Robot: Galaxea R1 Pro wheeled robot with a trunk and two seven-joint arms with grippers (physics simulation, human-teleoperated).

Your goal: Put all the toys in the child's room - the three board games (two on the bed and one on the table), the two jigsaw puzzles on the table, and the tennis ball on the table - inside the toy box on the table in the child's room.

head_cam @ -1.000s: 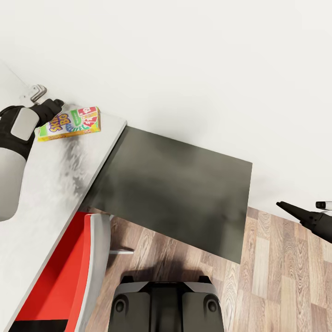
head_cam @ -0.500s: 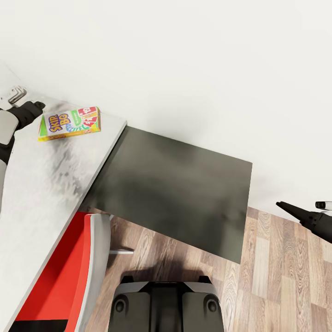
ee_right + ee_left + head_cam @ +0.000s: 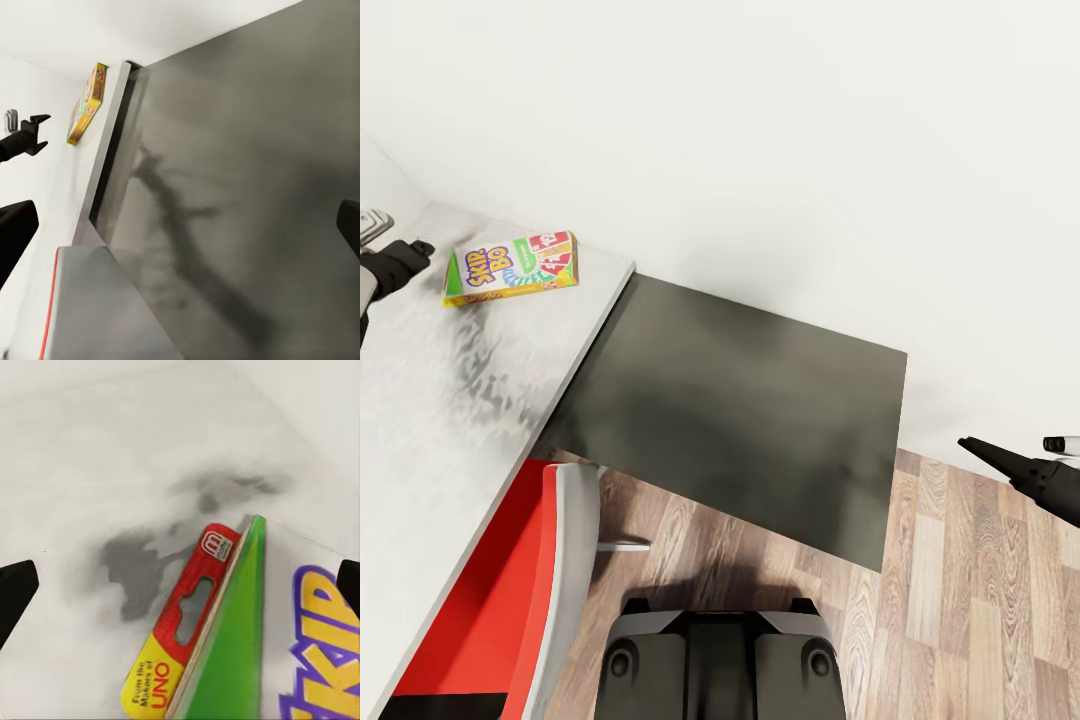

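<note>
While my left gripper hovers empty, jaws spread, beside the Skip-Bo board game lying near the table corner, I judge grasping it comes next; right gripper idles, apparently parted

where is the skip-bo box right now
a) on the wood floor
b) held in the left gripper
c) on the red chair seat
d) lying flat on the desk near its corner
d: the Skip-Bo box lies flat on the light grey table near its far corner, with the left gripper beside it and open, not holding it.
</note>
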